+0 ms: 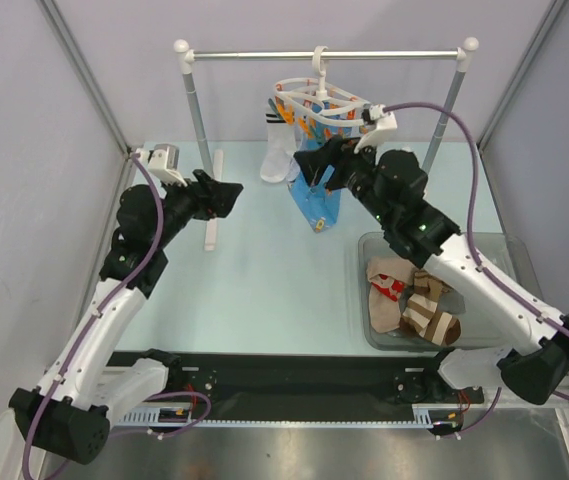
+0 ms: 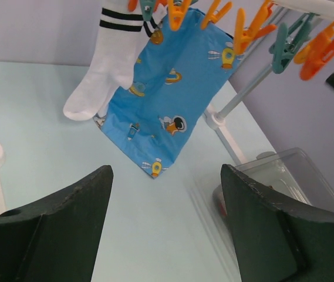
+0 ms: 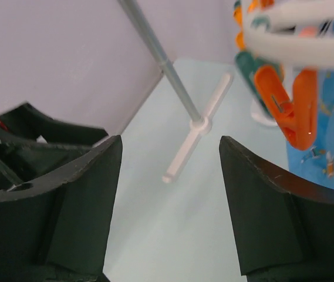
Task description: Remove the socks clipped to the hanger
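While the white sock with black stripes [image 1: 279, 152] hangs clipped at the left side of the white plastic ring hanger [image 1: 319, 92], far centre over the desk [image 1: 254, 290], the job is not finished.

The right pincer [image 1: 316, 160] is up against the hanger, fingers apart and nothing between them. In its own view the orange clips [image 3: 290, 111] dangle just to the right of its gap. The left pincer [image 2: 167, 200] hangs back on the left, also spread wide and empty, with that sock at the upper left of its view.

Now the danger. The blue cartoon-print cloth [image 2: 167, 100] hangs right beside the sock and partly behind it. The right pincer sits closer to the cloth than to the sock, so a careless close could take the wrong fabric. A hard pull against a clip that won't let go could set the whole hanger swinging. It could even lift the hook off the silver metal rail [image 1: 264, 55]. If the sock lets go early, it lands on the desk.

Near right, the clear plastic tub [image 1: 366, 290] holds a heap of beige socks with red marks [image 1: 389, 285] and brown-and-cream striped socks [image 1: 432, 320]. I can't give an exact count from this pile.
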Action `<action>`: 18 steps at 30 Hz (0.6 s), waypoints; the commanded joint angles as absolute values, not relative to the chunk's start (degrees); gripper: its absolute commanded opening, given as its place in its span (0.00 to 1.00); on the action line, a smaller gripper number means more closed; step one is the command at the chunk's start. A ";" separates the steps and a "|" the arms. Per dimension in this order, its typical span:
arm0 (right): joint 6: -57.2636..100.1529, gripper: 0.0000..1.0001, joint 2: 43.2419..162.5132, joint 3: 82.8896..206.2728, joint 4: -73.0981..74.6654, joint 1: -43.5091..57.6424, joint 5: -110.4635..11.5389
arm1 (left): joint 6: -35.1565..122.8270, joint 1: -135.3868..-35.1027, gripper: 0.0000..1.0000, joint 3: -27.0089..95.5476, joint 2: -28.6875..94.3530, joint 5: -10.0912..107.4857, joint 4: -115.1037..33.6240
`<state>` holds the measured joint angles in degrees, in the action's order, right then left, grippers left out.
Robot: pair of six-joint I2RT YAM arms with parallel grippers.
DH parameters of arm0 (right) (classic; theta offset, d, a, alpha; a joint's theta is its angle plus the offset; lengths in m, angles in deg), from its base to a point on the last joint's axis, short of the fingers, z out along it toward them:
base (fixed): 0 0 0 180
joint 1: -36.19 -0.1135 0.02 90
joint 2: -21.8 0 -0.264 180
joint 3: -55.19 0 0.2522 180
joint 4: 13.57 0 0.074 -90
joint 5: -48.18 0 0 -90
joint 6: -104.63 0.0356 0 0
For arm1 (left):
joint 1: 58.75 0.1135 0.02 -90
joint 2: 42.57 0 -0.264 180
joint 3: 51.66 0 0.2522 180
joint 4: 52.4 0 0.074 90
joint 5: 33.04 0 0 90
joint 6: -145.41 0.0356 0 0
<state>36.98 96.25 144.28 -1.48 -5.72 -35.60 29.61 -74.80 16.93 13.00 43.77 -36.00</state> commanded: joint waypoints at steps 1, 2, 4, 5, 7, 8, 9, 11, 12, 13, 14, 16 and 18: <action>33.97 0.73 96.06 151.02 7.56 -5.64 -29.44 | 27.91 -74.83 0.80 18.44 11.57 40.00 -34.94; 33.10 0.73 96.59 154.17 9.05 -5.64 -28.56 | 27.99 -74.83 0.80 18.18 11.39 37.99 -35.12; 30.20 0.74 97.73 156.30 11.61 -5.47 -27.67 | 27.99 -74.83 0.80 18.09 11.13 36.49 -34.77; 29.06 0.75 97.91 156.92 11.61 -5.47 -27.84 | 27.91 -74.83 0.80 18.09 10.95 35.61 -34.68; 27.12 0.75 98.79 158.06 11.17 -4.94 -28.20 | 27.73 -74.83 0.80 18.09 10.34 33.76 -34.68; 27.02 0.75 99.14 158.50 11.17 -4.33 -28.63 | 27.64 -74.83 0.80 18.26 10.08 33.67 -34.59; 27.11 0.74 99.58 159.90 11.78 -3.80 -29.33 | 27.55 -74.83 0.80 18.26 9.55 33.49 -34.59; 27.20 0.73 101.51 161.57 13.54 -2.66 -29.34 | 27.47 -74.83 0.80 18.44 9.28 33.58 -34.51; 26.94 0.72 102.21 162.63 13.55 -2.65 -29.34 | 27.38 -74.83 0.80 18.44 9.11 33.58 -34.51; 26.15 0.72 102.83 162.81 13.37 -2.39 -29.08 | 27.38 -74.83 0.80 18.53 9.02 33.41 -34.51; 25.80 0.71 103.09 162.81 12.68 -2.30 -28.56 | 27.38 -74.83 0.80 18.61 8.93 33.23 -34.42; 24.57 0.69 103.62 162.90 12.32 -2.04 -27.94 | 27.29 -74.83 0.80 18.70 9.02 32.97 -34.42; 24.21 0.69 103.97 163.08 12.32 -1.78 -26.71 | 27.20 -74.83 0.80 18.79 9.11 32.79 -34.42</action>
<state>26.79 103.86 160.21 12.66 -2.11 -28.94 28.32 -74.80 16.93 9.85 34.43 -34.17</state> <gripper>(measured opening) 0.690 0.803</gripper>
